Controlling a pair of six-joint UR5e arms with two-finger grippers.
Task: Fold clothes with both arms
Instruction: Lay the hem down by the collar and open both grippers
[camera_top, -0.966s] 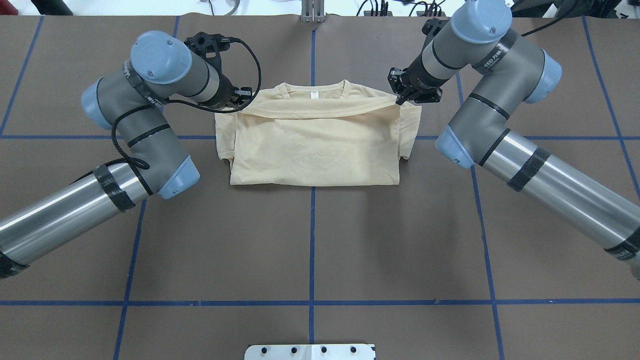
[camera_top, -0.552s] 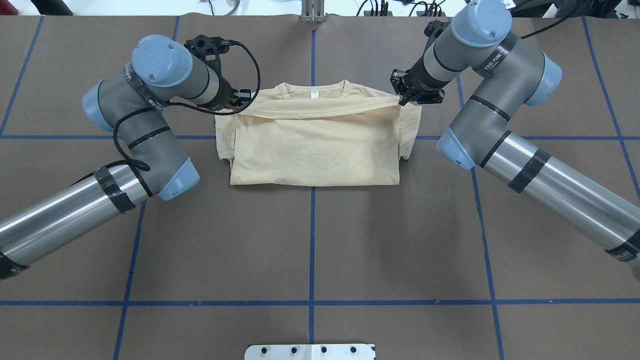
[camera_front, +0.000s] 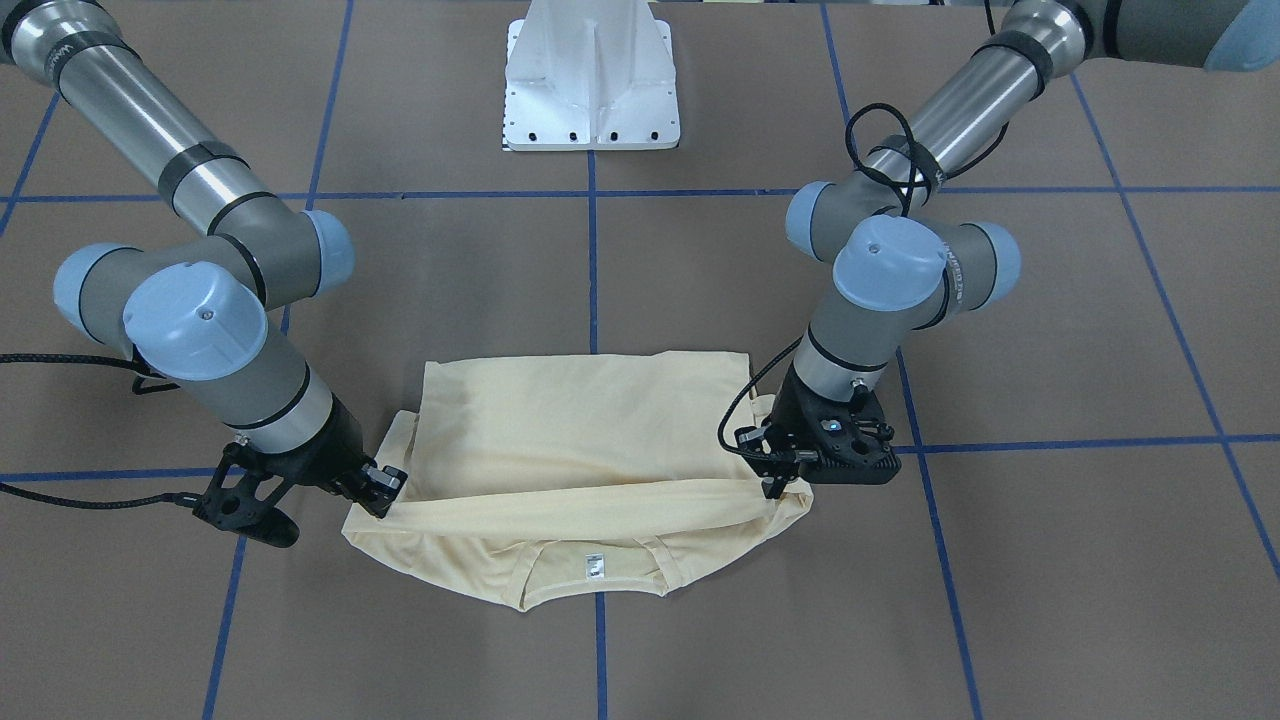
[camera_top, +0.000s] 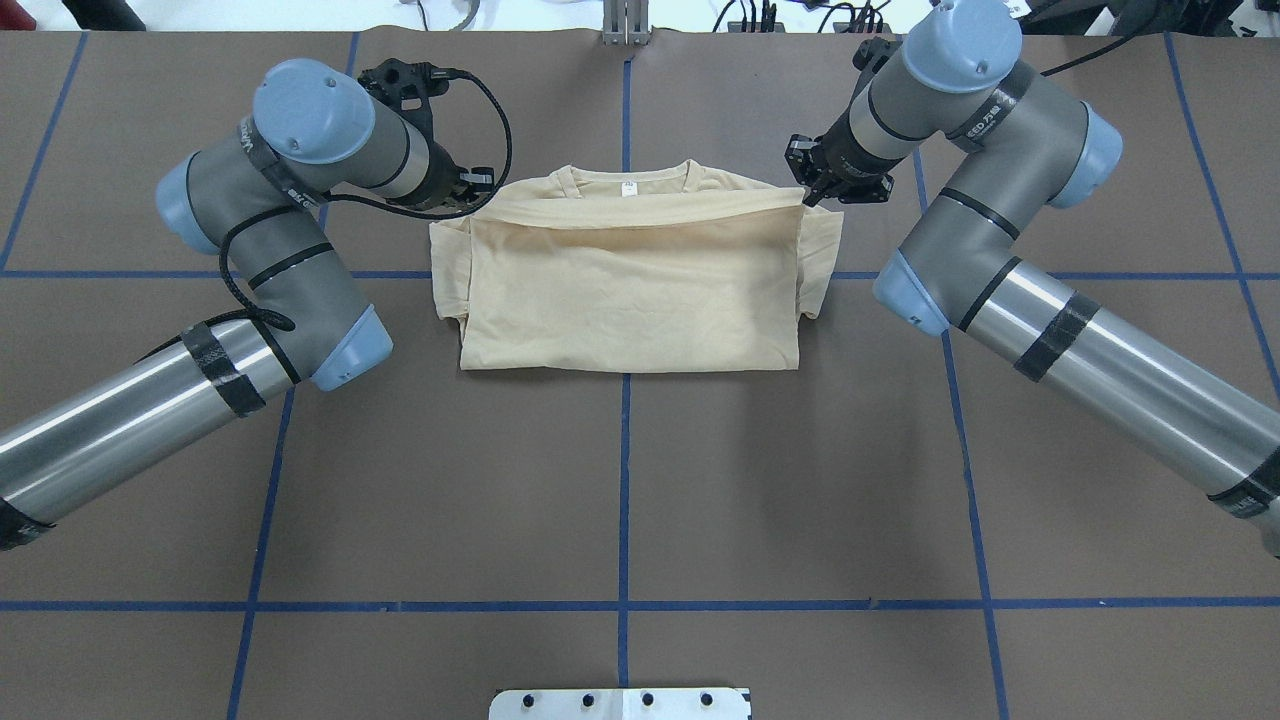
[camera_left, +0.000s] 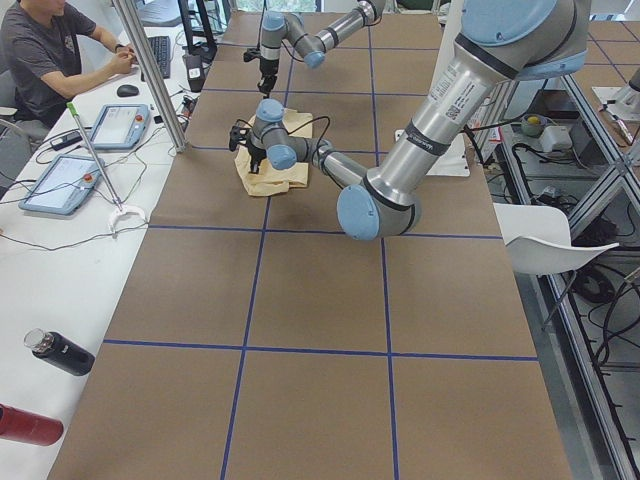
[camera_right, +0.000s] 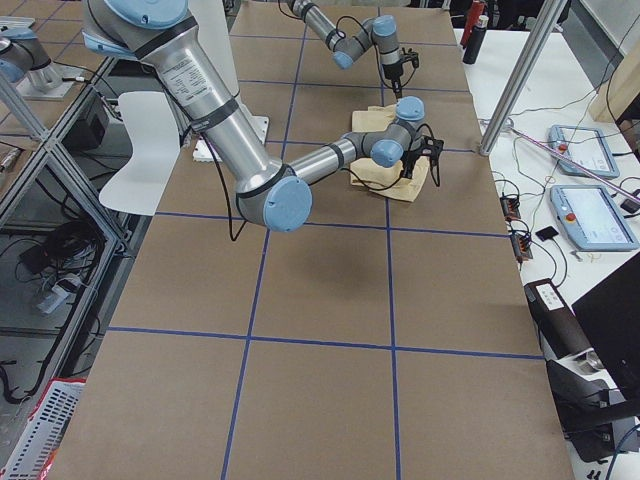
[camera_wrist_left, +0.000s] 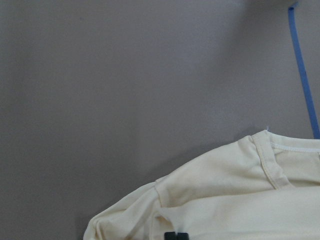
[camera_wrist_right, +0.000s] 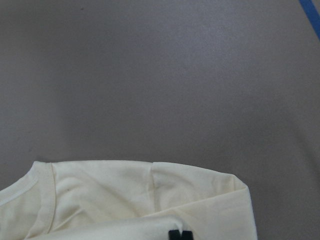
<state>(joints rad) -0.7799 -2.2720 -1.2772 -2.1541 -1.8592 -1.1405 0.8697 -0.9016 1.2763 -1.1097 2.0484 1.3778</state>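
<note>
Right, the brown bench (camera_top: 450, 480) has a matte, paper-like cover, ruled into big squares by blue tape lines (camera_top: 624, 480). The cream shirt (camera_top: 630, 300) lies on the far middle of it, straddling the centre line. Its collar and small white neck label (camera_top: 629, 187) point away from the robot. The lower half is folded up over the chest and the sleeves are tucked in at the sides. The leading edge of the fold stretches as a taut band just below the collar.

The left tool (camera_front: 775, 488) is pinched tight on one end of that band at the shoulder. The right tool (camera_front: 383, 497) is clamped the same way on the other end. Each wrist view shows a dark fingertip buried in cloth at the bottom edge, with bare brown surface beyond.

The white base (camera_front: 592, 90) sits at the robot's edge of the bench. From the left end, a long white desk (camera_left: 60, 250) runs along the opposite side. A person (camera_left: 45, 55) sits there at a keyboard, beside control tablets (camera_left: 125, 125). A dark bottle (camera_left: 60, 352) and a red bottle (camera_left: 25, 425) lie nearer the camera. A metal post (camera_left: 150, 75) rises at the bench edge. A white chair (camera_left: 550, 250) stands behind the robot's side, with cables on the floor near it.
</note>
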